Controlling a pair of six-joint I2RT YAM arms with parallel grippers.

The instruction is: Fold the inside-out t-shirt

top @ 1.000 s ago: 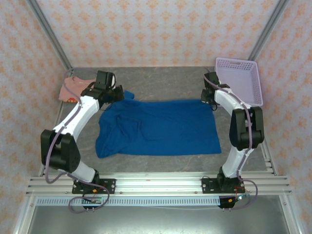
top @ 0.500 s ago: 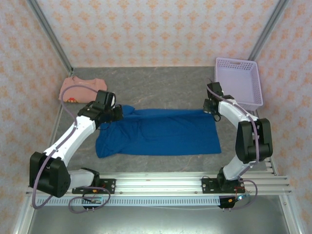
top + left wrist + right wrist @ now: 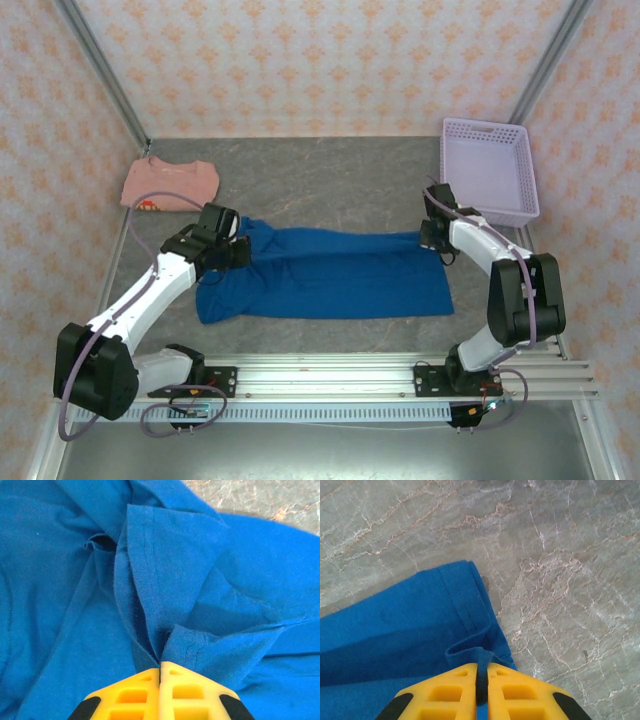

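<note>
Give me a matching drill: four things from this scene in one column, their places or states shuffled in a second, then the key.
Things:
1. blue t-shirt
2. pink shirt
3. lavender basket
4. left tool

Places or states:
A. far right corner
B. far left side
C. clamped shut on blue cloth
D. stretched across the middle

Pairs: 1-D, 2-B, 3-A, 4-C.

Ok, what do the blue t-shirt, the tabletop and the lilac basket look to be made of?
The t-shirt: soft matte knit, likely cotton; fine weave, stitched hems, limp folds. The tabletop: grey stone-look surface with pale veins, maybe laminate. The basket: lilac plastic, probably; rigid perforated walls.
</note>
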